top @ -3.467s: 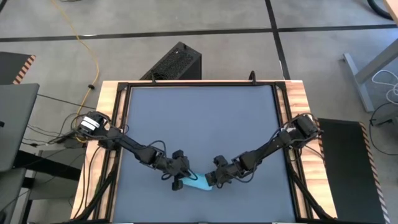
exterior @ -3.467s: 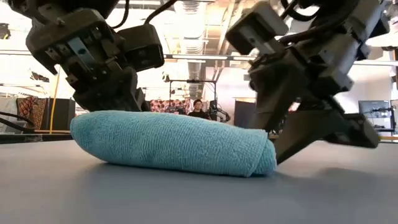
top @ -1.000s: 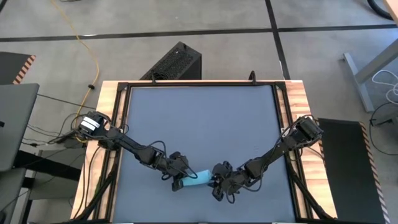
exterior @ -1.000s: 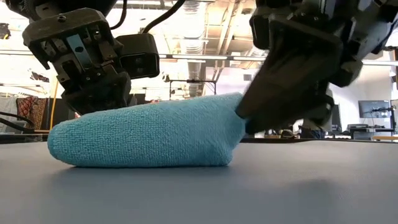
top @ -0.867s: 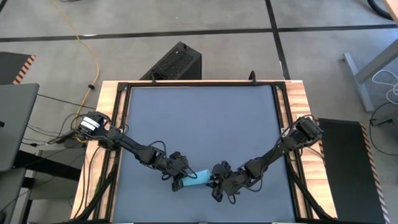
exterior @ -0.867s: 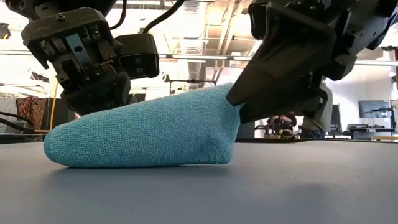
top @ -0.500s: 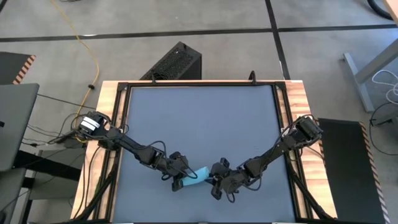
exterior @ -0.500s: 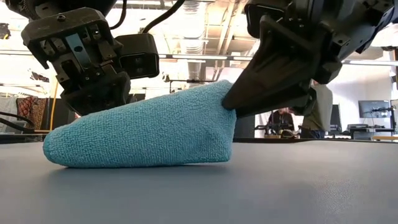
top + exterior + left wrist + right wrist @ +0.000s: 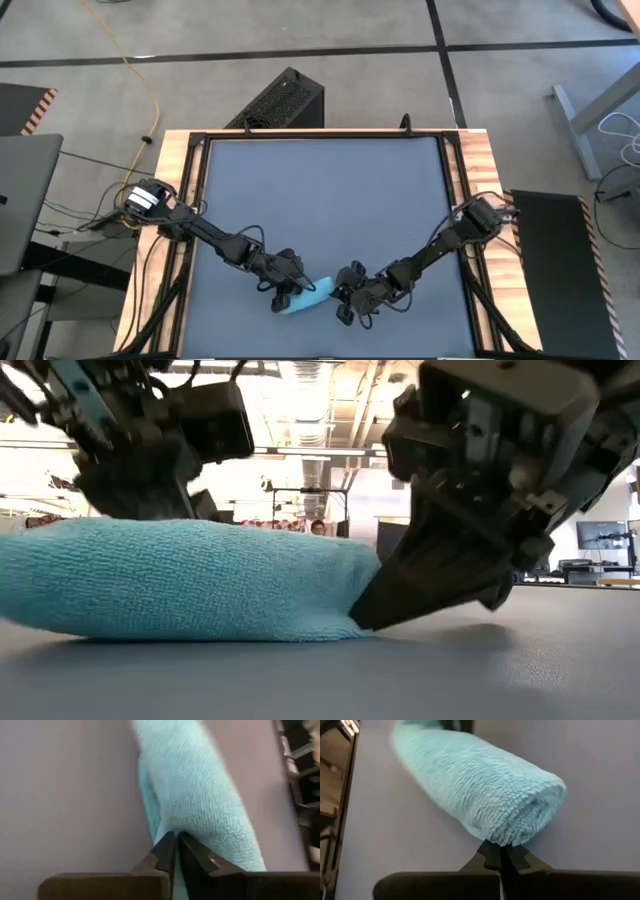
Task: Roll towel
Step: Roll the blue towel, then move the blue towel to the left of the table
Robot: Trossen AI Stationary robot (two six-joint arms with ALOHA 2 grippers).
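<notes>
The towel (image 9: 303, 298) is a light blue roll lying on its side on the dark grey table (image 9: 320, 190), near the table's near edge. In the low view the towel (image 9: 190, 580) fills the left half of the picture. My left gripper (image 9: 283, 297) is at the roll's left end with its fingers shut (image 9: 175, 837). My right gripper (image 9: 340, 298) is at the right end. Its shut fingers (image 9: 358, 625) slant down to the tabletop. That end shows the spiral of the roll (image 9: 535, 807). My left gripper has its shut fingertips against the towel's left end, where a cloth edge (image 9: 156, 827) runs along the side of the roll. The fingers come down slanting from the table's left. Whether one layer or several lies between them, the fingers hide. The roll lies on the table. My right gripper touches the lower rim of the rolled right end (image 9: 505, 840) with its shut fingertips, at table height. The fingers slant down from the table's right, along the roll. The end rests on the table beside the fingertips (image 9: 375, 610).
The table's wooden frame (image 9: 175, 200) runs around the grey top, and the near edge is close behind both grippers. A black box (image 9: 285, 100) stands on the floor beyond the far edge. The wide far half of the tabletop holds nothing else. A person (image 9: 318, 528) shows far off in the room.
My right gripper has shut and gone down to the tabletop. The towel's right end, held raised between its open fingers, has come down flat. Both grippers and the towel have shifted a little toward the table's near edge.
</notes>
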